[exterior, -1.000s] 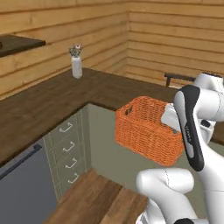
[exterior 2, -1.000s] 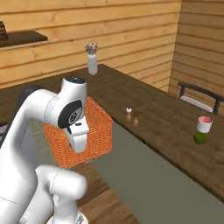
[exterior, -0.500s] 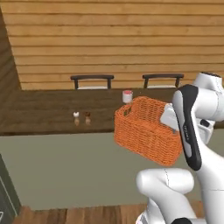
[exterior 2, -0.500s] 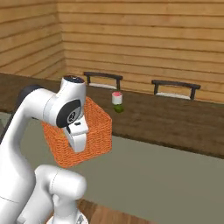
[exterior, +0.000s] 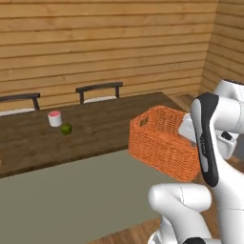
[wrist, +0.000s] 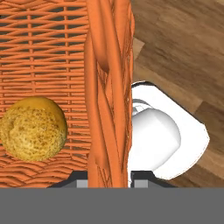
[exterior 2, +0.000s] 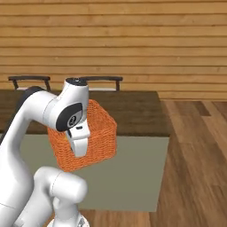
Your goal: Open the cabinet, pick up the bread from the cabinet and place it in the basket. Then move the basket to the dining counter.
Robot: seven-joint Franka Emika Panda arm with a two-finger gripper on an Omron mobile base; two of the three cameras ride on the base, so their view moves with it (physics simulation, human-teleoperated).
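Orange wicker filled your hand (wrist: 109,181), clamped on the basket (exterior: 162,143) wall, bread (wrist: 33,127) inside, carried before the desk (exterior: 95,128). Your next move, likely: lift it over and set it down.

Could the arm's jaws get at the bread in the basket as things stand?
Probably not: the jaws are clamped on the basket rim, so the bread lying inside stays beyond them unless they let go.

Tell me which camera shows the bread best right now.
The hand view: the bread lies in plain sight on the woven floor of the basket. In both base views the basket's walls and the arm hide it.
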